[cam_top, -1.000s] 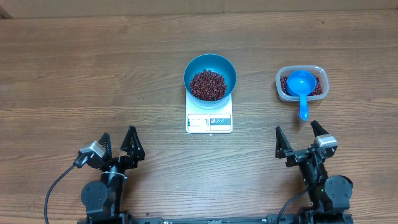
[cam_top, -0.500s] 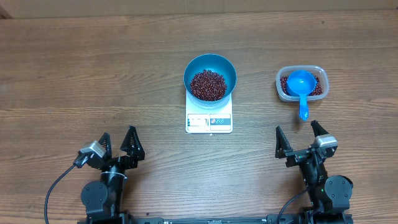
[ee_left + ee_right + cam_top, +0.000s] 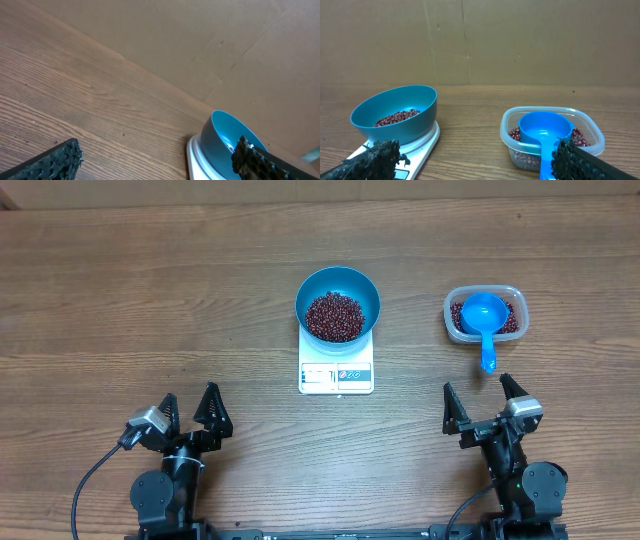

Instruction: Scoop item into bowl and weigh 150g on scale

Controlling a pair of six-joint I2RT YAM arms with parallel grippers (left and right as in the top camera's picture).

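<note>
The blue bowl (image 3: 338, 302) stands on the white scale (image 3: 336, 372) at the table's middle, with a pile of dark red-brown beans (image 3: 334, 316) inside it. More beans (image 3: 511, 321) lie in a clear tub (image 3: 484, 315) to the right, where a blue scoop (image 3: 484, 319) rests with its handle over the near rim. My left gripper (image 3: 189, 412) sits open near the front left. My right gripper (image 3: 481, 402) sits open just in front of the scoop handle. In the right wrist view the bowl (image 3: 395, 117), tub (image 3: 551, 137) and scoop (image 3: 545, 133) show between empty fingers (image 3: 377, 156).
A brown cardboard wall (image 3: 480, 40) rises behind the table's far edge. Bare wooden tabletop (image 3: 140, 290) stretches left of the scale. In the left wrist view only the bowl (image 3: 227, 140) and scale edge (image 3: 197, 160) appear, at the lower right.
</note>
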